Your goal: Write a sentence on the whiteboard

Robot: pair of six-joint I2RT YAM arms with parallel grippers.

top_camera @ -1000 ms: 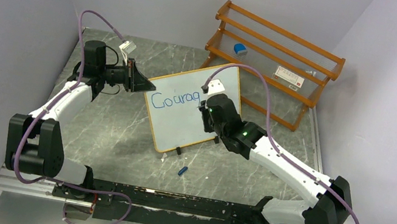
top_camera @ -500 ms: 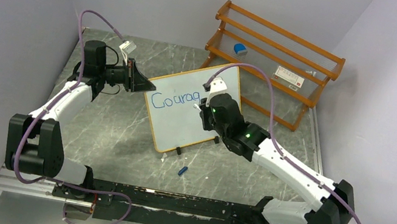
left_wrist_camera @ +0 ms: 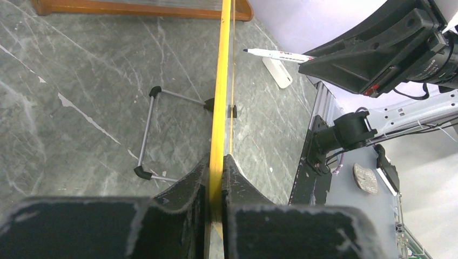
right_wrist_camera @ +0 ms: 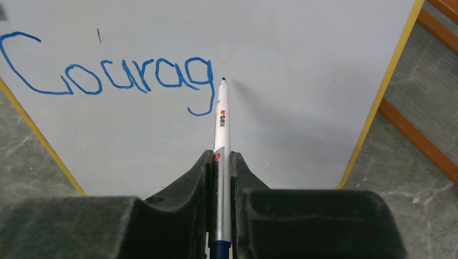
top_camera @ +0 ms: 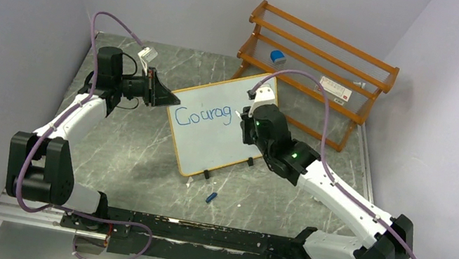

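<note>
Looked like robotics lab test cell. Plain pale walls (top_camera: 6, 5) boxed in grey marble-patterned desk (top_camera: 136, 156) on three sides. Left arm (top_camera: 71, 119) and right arm (top_camera: 343, 196), white and black, bolted to black rail (top_camera: 195, 227) at near edge. Purple cables (top_camera: 93, 31) looped overhead. Orange wooden rack (top_camera: 326, 40) stood at back.

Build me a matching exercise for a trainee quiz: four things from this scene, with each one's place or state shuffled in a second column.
Things
1. left gripper
2. marker
3. blue piece
4. rack

Places or states
A. lying on the table in front of the whiteboard
B. shut on the whiteboard's edge
C. behind the whiteboard, near the wall
D. in the right gripper, tip just right of the writing

Pairs: 1-B, 2-D, 3-A, 4-C
</note>
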